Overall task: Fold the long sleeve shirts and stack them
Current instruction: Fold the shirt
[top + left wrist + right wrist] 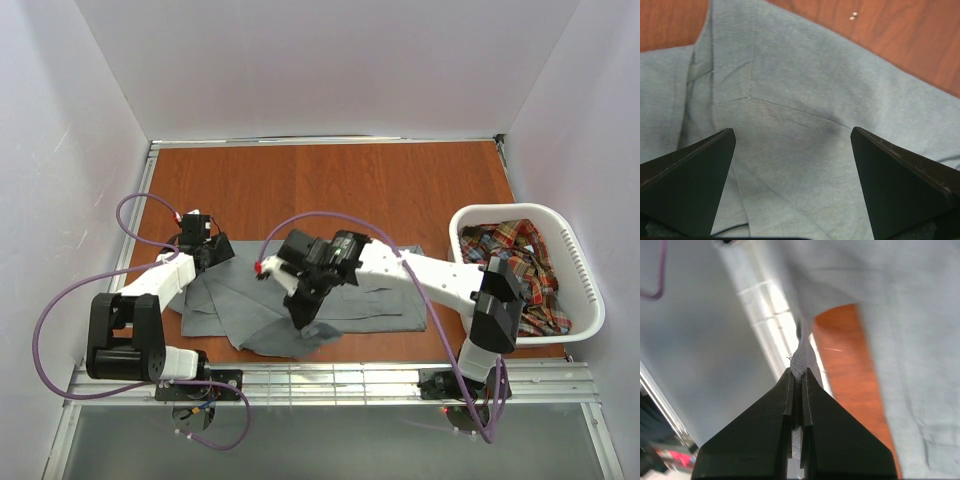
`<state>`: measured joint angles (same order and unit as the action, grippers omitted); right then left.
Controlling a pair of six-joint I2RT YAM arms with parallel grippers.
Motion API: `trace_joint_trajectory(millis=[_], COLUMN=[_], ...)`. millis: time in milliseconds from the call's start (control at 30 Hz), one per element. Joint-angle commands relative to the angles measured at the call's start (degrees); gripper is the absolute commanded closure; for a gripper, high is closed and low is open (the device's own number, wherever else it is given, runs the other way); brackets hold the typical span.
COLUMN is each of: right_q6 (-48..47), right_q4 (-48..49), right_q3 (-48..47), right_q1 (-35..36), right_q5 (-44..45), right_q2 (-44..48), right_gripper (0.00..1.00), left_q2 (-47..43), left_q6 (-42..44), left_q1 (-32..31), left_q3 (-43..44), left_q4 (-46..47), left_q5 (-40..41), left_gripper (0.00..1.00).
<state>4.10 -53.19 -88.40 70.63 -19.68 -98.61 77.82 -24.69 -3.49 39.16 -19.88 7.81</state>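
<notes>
The right claw [799, 372] is clenched on a thin twist of the grey shirt [910, 315]. In its wrist view the 2 fingers [755, 440] meet with only a pinch of pale cloth between them. From the tips the fabric runs away in a taut fold above the near edge of the table [850, 390]. Seen from above, this claw sits over the shirt's near hem, about midway along it, where a flap of cloth looks lifted and turned over.

The left claw [792, 131] is released, its jaws standing wide with nothing between them. It hangs close over the shirt's left part and looks down on a stitched seam and a soft crease. I cannot tell whether its tips touch the cloth.

The grey shirt lies across the near half of the table between the 2 arms, folded into a long strip but rumpled, with its left side bunched in loose folds. Well apart from it, the plaid shirt [515, 255] lies heaped inside the white basket [592, 300] at the table's right edge.

The task looks to be at an early stage. Neither shirt is neatly folded and there is no stack. The grey shirt seems to be folded into a long strip already, with a further fold under way. Finishing that fold, then taking out, folding and stacking the plaid shirt, all remains to be done.
</notes>
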Motion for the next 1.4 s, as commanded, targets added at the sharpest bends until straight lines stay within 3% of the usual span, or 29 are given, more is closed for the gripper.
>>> trace_joint_trajectory(millis=[0, 267, 467, 967, 1167, 1200, 1267, 1367], right_q6=[2.05, 3.54, 3.9, 3.9, 7.4, 8.2, 10.48, 11.37], right_q4=[3.35, 10.47, 14.25, 17.06, 16.19, 15.58, 14.61, 16.27], right_q3=[3.84, 16.05, 20.81, 19.85, 19.49, 19.76, 20.63, 21.69], right_q1=[-8.37, -27.27, -35.73, -38.81, -39.43, -39.43, -39.43, -38.73], right_q5=[-1.85, -6.24, -5.46, 2.54, 11.75, 16.91, 21.33, 22.32], right_q2=[4.82, 9.4, 9.66, 2.89, 4.38, 6.39, 9.12, 15.01], right_gripper=[0.99, 0.99, 0.99, 0.91, 0.63, 0.54, 0.47, 0.37], left_q2=[0.31, 1.81, 1.98, 0.75, -1.96, -4.67, -8.54, -16.54], left_q6=[0.6, 1.22, 1.31, 1.22, 1.04, 0.96, 0.61, -1.24], left_q1=[-0.03, -0.03, -0.03, -0.03, -0.03, -0.12, -0.12, -0.47], left_q3=[1.54, 1.8, 1.89, 1.8, 1.71, 1.63, 1.45, 2.94], left_q4=[-1.04, -1.39, -1.65, -1.48, -1.04, -1.13, -2.0, -4.72], left_q5=[4.32, 3.96, 3.96, 3.52, 1.33, -0.15, -1.83, -3.33], left_gripper=[0.11, 0.11, 0.11, 0.11, 0.11, 0.1, 0.1, 0.1])
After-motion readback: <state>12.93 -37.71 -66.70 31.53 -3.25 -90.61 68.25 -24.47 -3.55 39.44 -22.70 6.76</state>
